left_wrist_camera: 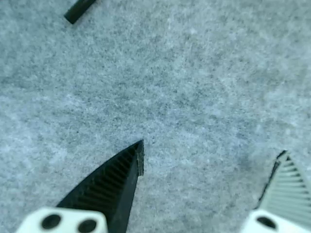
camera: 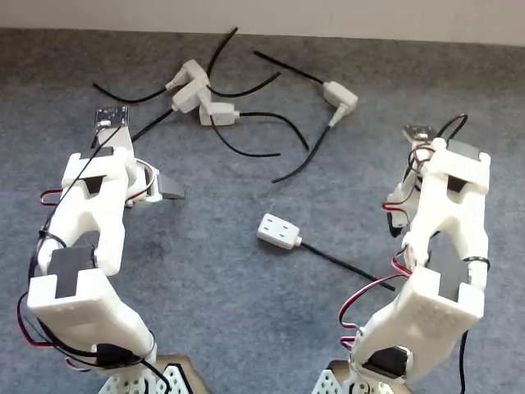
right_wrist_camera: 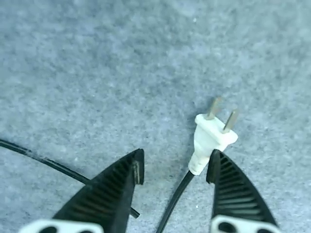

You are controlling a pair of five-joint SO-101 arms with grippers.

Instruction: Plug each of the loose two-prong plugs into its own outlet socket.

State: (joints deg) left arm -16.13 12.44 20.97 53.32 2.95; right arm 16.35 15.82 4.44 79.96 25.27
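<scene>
Right wrist view shows you a white two-prong plug (right_wrist_camera: 210,135) lying flat on the carpet (right_wrist_camera: 97,58). Its prongs point away from the right gripper (right_wrist_camera: 177,155), and its body sits just beside one fingertip rather than centred in the gap. Those fingers stand wide apart and hold nothing, a spread that probably leaves room to straddle the plug body. A second black cable (right_wrist_camera: 48,162) runs past the other finger. Your left gripper (left_wrist_camera: 212,148) is open even wider and empty, with only a cable end (left_wrist_camera: 79,9) well ahead of its tips. In the high view the outlet block (camera: 277,231) lies between the arms, and more plugs (camera: 203,100) lie well beyond it.
</scene>
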